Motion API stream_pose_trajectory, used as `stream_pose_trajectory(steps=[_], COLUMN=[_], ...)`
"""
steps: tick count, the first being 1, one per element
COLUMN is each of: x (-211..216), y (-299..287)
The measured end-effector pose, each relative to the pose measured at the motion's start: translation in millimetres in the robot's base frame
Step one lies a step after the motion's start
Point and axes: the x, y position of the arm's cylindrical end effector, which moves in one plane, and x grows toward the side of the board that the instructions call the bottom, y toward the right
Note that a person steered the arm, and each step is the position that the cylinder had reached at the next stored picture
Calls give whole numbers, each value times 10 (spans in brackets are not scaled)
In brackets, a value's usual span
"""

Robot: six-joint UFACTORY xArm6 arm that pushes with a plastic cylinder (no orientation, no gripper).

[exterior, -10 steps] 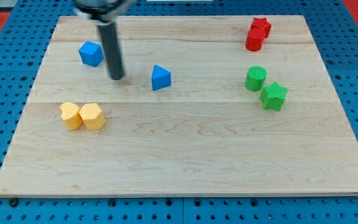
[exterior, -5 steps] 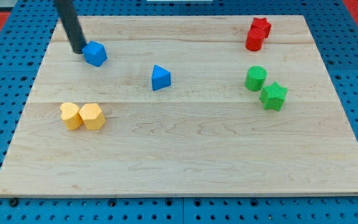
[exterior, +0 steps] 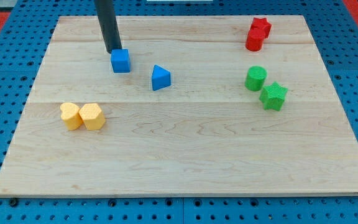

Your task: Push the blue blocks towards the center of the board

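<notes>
A blue cube (exterior: pixel 121 61) sits on the wooden board (exterior: pixel 185 149) in its upper left part. A blue triangular block (exterior: pixel 160 78) lies a little to the cube's right and lower. My tip (exterior: pixel 113 50) is at the cube's upper left corner, touching it or nearly so. The dark rod rises from there out of the view's top.
Two yellow blocks (exterior: pixel 82 116) sit side by side at the left. A green cylinder (exterior: pixel 255 78) and a green star block (exterior: pixel 273 96) are at the right. Two red blocks (exterior: pixel 257 33) sit at the top right.
My tip went from right of the blue cube round to its upper left, then moved right and down. The cube slid right and a little down, closer to the blue triangular block.
</notes>
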Motion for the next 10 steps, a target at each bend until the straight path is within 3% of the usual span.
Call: stream_pose_trajectory(steps=[1,2,3,4,5,6,7,8,10], x=[-46,-24,212,-18,546,685,1244,1357,2253], y=[-99,-624,-396,-36,535,525,314,211,-282])
